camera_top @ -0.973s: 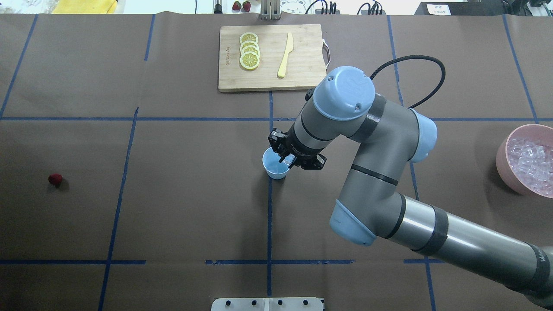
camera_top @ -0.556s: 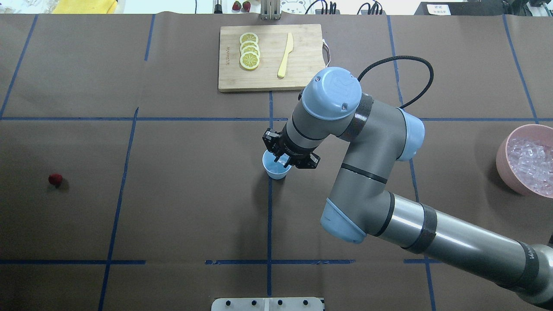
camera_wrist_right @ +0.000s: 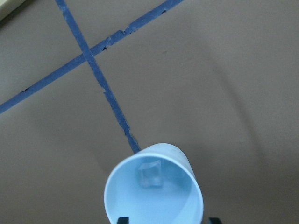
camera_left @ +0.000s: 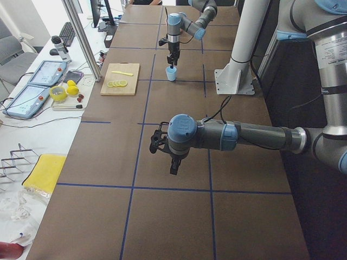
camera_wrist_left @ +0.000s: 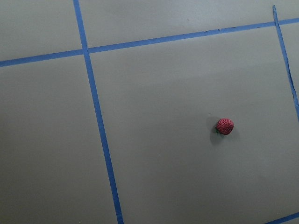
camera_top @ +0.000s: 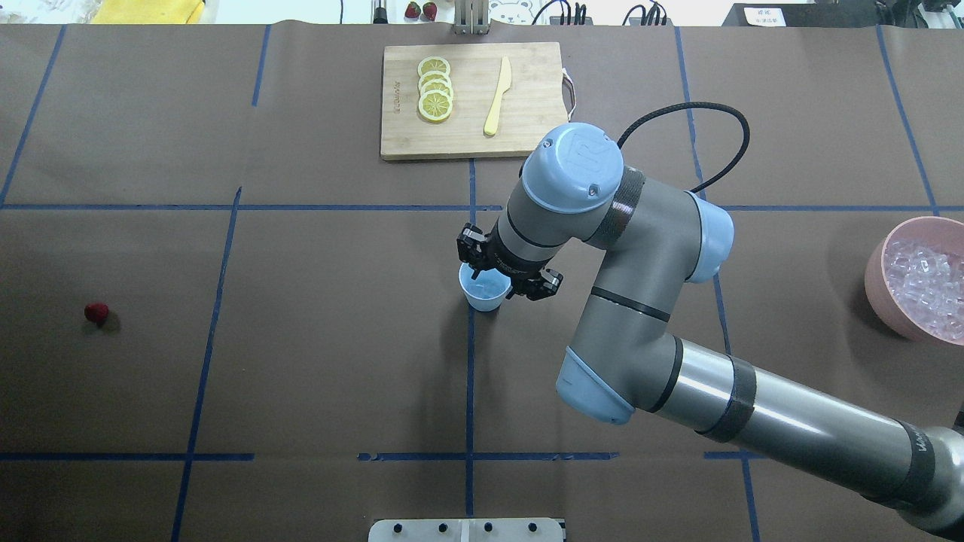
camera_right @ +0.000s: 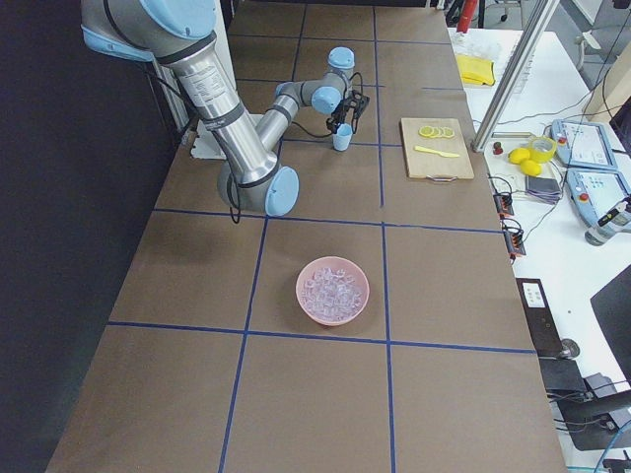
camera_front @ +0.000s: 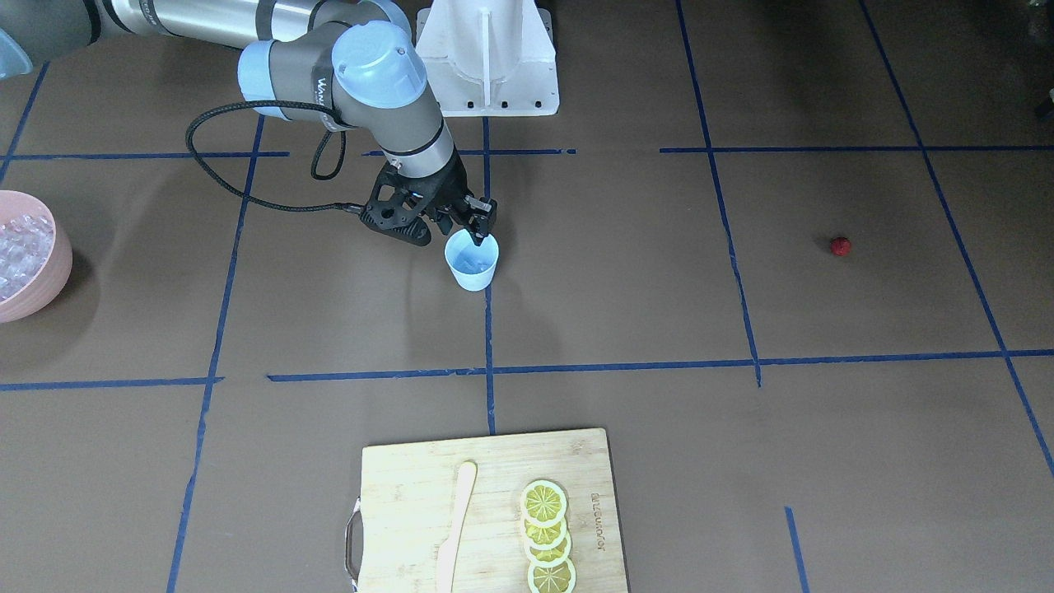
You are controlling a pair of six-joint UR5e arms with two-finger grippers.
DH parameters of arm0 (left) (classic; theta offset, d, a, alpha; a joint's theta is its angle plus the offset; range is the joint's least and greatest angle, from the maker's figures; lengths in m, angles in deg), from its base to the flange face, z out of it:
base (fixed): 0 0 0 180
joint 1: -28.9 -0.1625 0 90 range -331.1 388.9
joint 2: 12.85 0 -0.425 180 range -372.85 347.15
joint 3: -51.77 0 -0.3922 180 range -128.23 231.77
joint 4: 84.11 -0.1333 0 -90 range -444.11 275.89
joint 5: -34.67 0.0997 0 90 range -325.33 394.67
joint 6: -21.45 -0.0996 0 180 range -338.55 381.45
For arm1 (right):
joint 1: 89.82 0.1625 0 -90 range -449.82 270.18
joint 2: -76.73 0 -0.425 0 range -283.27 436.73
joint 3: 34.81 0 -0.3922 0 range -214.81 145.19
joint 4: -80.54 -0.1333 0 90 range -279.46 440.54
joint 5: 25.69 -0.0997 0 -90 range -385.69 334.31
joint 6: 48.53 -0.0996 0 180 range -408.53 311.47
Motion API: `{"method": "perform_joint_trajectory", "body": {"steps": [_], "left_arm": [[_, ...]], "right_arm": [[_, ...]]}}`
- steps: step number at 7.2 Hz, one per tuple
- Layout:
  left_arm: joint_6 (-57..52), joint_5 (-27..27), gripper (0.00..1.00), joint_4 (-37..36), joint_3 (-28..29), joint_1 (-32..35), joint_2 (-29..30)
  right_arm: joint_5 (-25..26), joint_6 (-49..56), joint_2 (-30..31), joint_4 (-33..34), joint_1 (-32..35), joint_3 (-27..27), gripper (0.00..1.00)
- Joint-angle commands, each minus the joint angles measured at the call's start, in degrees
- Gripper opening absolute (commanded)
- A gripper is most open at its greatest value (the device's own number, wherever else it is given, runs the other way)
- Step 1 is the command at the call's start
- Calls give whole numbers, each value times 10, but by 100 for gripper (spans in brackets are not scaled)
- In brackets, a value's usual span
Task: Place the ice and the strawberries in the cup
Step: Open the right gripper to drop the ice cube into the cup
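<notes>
At the far left of the brown paper-covered table (camera_top: 316,339), the small round dark-red strawberry (camera_top: 96,312) lies alone inside a blue-taped square, well apart from everything else. The left gripper (camera_left: 172,168) hangs above the table on the near arm in the left-side view. Whether its claw is spread or clenched cannot be told from there.

At the centre the small pale-blue tapered cup (camera_top: 483,302) stands upright on a tape line. One clear glassy ice cube (camera_wrist_right: 149,175) rests on its bottom. The right gripper (camera_top: 493,277) hovers just over the rim, released, its fingertips (camera_wrist_right: 122,219) spread wide and holding nothing.

Behind the cup lies a bamboo cutting board (camera_top: 531,120) with overlapping yellow lemon slices (camera_top: 435,90) and what seems a pale yellow plastic knife (camera_top: 498,96). At the far right the pink round bowl (camera_top: 877,290) holds a heap of ice cubes (camera_top: 926,290).
</notes>
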Motion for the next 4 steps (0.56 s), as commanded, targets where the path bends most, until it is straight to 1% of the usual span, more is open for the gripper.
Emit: {"method": "perform_joint_trajectory", "body": {"steps": [1, 2, 3, 4], "left_arm": [[0, 0, 100, 0, 0, 0, 0], [0, 0, 100, 0, 0, 0, 0], [0, 0, 100, 0, 0, 0, 0], [0, 0, 100, 0, 0, 0, 0]], "right_arm": [[0, 1, -1, -1, 1, -1, 74], [-8, 1, 1, 1, 13, -14, 78], [-26, 2, 30, 5, 37, -59, 81], [-64, 2, 99, 6, 65, -126, 91]]}}
